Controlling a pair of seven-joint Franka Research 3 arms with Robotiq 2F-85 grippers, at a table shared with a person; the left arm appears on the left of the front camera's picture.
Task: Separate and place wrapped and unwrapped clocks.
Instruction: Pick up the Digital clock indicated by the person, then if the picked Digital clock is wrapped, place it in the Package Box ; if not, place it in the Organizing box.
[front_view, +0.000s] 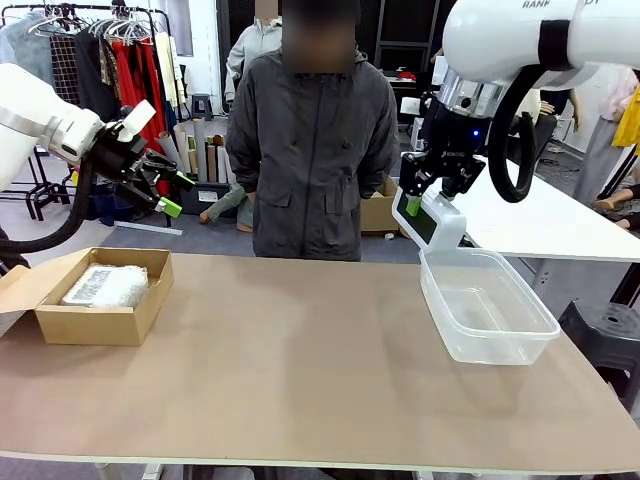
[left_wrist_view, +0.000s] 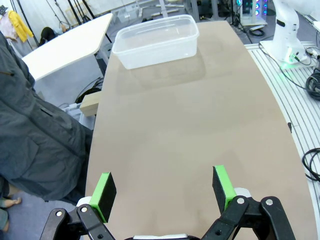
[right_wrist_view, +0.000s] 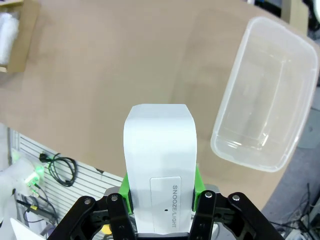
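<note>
My right gripper (front_view: 437, 196) is shut on the bare white clock (front_view: 432, 216), holding it in the air high over the table, just left of the clear plastic tub (front_view: 500, 345). In the right wrist view the clock (right_wrist_view: 160, 150) stands between the green pads of the right gripper (right_wrist_view: 161, 185), with the tub (right_wrist_view: 227, 150) off to one side below. A plastic-wrapped clock (front_view: 106, 284) lies inside the cardboard box (front_view: 95, 322) at the table's left. My left gripper (front_view: 172, 194) hovers open and empty high above the box. In the left wrist view the left gripper (left_wrist_view: 164, 187) has its pads wide apart over bare table.
A person in a dark grey jacket (front_view: 312, 150) stands at the far edge, hands down. The tub (left_wrist_view: 155, 50) has nothing in it. The box (right_wrist_view: 19, 50) sits near the table's left corner. A white table (front_view: 540, 215) stands behind on the right.
</note>
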